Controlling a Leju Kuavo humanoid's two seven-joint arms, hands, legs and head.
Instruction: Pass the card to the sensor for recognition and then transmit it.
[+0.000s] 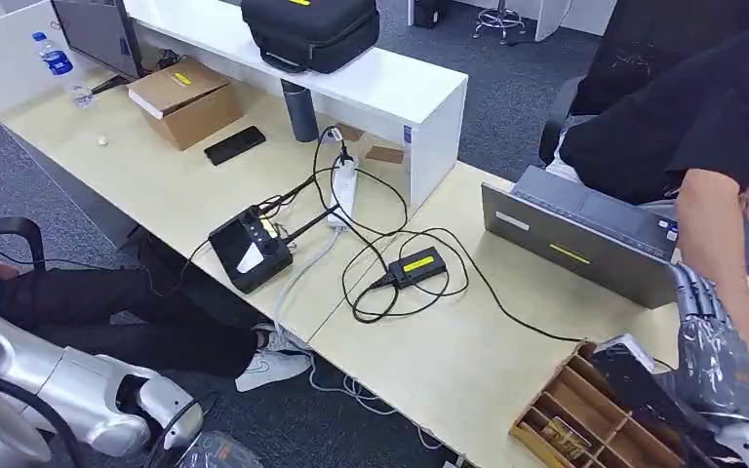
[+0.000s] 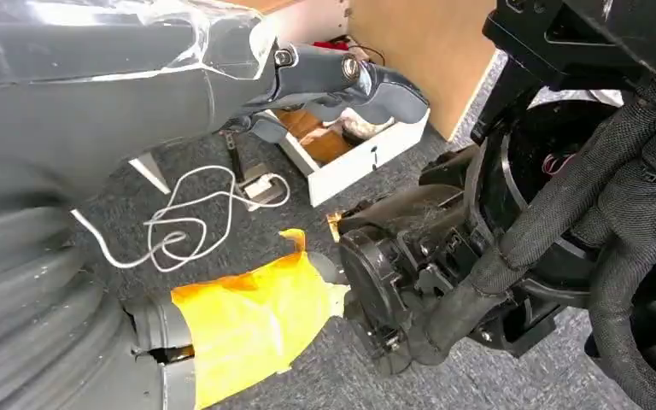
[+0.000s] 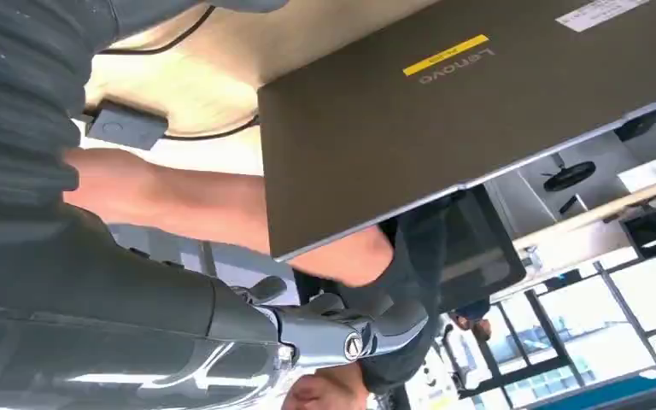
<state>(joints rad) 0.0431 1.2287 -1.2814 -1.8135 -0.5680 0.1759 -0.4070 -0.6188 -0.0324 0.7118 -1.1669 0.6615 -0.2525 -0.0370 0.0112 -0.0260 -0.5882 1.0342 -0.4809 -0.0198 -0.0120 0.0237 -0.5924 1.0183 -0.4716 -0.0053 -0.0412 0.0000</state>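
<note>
The black sensor box with its aerials sits near the desk's front edge, left of centre, and a small white piece lies on top of it. My right hand is raised at the far right, beside the grey laptop, fingers stretched upward with nothing seen in them. In the right wrist view the thumb sticks out free under the laptop lid. A person's bare arm reaches down next to this hand. My left hand hangs below the desk over the floor, holding nothing.
A wooden compartment box stands at the front right, the black mount on my right wrist held above it. A power brick, cables and a power strip cross mid-desk. Further back lie a cardboard box and a phone. A seated person's legs lie left.
</note>
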